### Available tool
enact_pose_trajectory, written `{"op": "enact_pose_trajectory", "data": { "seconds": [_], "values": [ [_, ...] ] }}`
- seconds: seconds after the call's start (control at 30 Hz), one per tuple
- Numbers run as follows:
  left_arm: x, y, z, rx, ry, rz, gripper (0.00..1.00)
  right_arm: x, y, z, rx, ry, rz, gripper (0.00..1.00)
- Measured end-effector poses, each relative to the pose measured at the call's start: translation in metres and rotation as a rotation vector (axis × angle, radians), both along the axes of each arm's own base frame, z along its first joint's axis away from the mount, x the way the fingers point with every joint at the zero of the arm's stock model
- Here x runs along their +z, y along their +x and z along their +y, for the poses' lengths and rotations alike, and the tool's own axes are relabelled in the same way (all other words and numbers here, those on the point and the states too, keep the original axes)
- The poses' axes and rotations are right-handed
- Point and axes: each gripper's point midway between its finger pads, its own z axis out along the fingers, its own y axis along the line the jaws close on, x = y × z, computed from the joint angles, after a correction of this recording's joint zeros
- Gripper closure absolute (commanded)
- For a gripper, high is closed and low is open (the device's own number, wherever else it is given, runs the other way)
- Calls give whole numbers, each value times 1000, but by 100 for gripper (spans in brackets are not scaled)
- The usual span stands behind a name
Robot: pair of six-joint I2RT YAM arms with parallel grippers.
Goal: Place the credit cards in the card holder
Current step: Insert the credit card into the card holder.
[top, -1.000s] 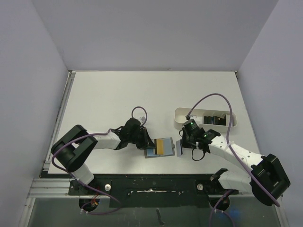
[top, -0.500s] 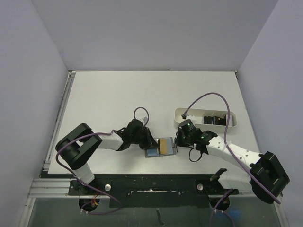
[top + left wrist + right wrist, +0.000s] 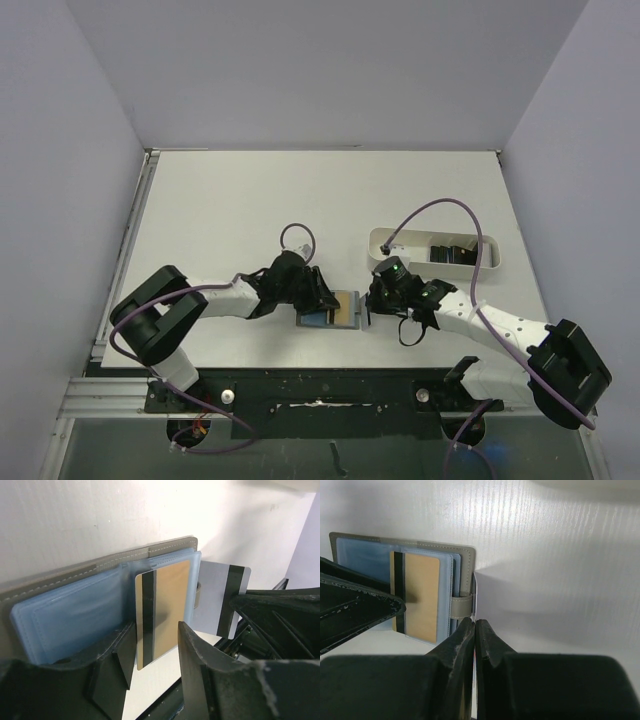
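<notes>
The card holder point(image 3: 318, 320) lies open on the table, grey-olive outside with blue pockets point(image 3: 70, 615). A gold credit card point(image 3: 170, 600) with a black stripe rests on the blue lining point(image 3: 365, 555), its near end within the holder's edge. My left gripper point(image 3: 157, 647) is open, its fingers apart on either side of that end. My right gripper point(image 3: 475, 625) is shut on a silver credit card point(image 3: 215, 595), held on edge beside the holder's strap point(image 3: 460, 605).
A white oblong tray point(image 3: 385, 245) stands behind the right arm with dark cards point(image 3: 452, 253) in it. The right arm's purple cable point(image 3: 440, 205) loops over the tray. The table's front edge is just below the holder.
My left gripper has opened and let go of the gold card. The right gripper has moved left with the silver card, up to the holder's strap side.
</notes>
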Motion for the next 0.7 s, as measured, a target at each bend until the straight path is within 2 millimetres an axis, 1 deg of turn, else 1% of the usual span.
{"op": "enact_pose_trajectory", "data": {
  "seconds": [0.17,0.27,0.37,0.63,0.7],
  "values": [
    [0,2,0,6,23,-8,62,0,-1,1,0,6,2,100],
    [0,2,-1,1,37,-17,66,0,-1,2,2,9,2,100],
    [-1,0,-6,-15,57,-31,68,0,0,3,3,16,-4,100],
    [1,-7,-21,-83,81,-81,67,-1,1,4,3,21,-7,100],
    [1,-8,-22,-94,84,-89,63,-2,0,4,5,19,-5,100]
  ]
}}
